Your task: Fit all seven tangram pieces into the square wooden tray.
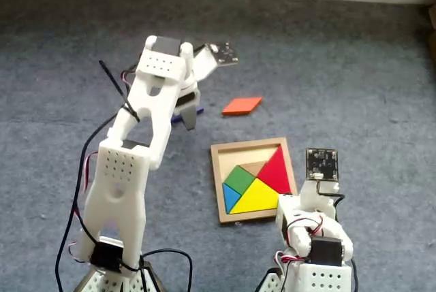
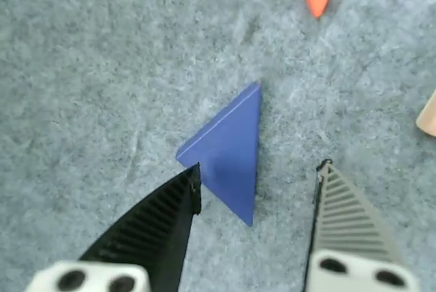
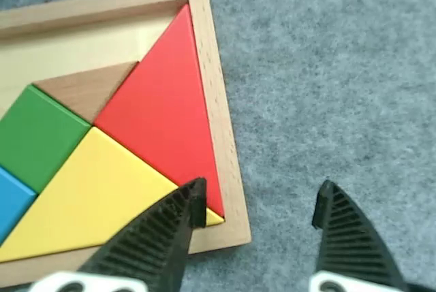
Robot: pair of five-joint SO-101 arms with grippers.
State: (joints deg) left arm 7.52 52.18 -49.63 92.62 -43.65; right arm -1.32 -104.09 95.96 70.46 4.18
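Observation:
A dark blue triangle [image 2: 230,152] lies flat on the grey carpet between the fingers of my open left gripper [image 2: 259,168]; the black fingertip [image 2: 193,177] is at its edge. From above, that gripper [image 1: 187,114] covers most of the blue triangle [image 1: 198,111]. An orange parallelogram [image 1: 242,105] lies just to the right of it. The square wooden tray [image 1: 216,183] holds red [image 1: 276,168], yellow [image 1: 255,197], green [image 1: 239,178], light blue [image 1: 229,199] and brown [image 1: 255,167] pieces. My right gripper [image 3: 260,197] hangs open over the tray's corner [image 3: 231,190], holding nothing.
The tray's far part [image 1: 242,152] is bare wood. The right arm [image 1: 315,234] stands at the near right beside the tray. Carpet [image 1: 354,88] stretches open to the right and behind. A pale wall edge runs along the far side.

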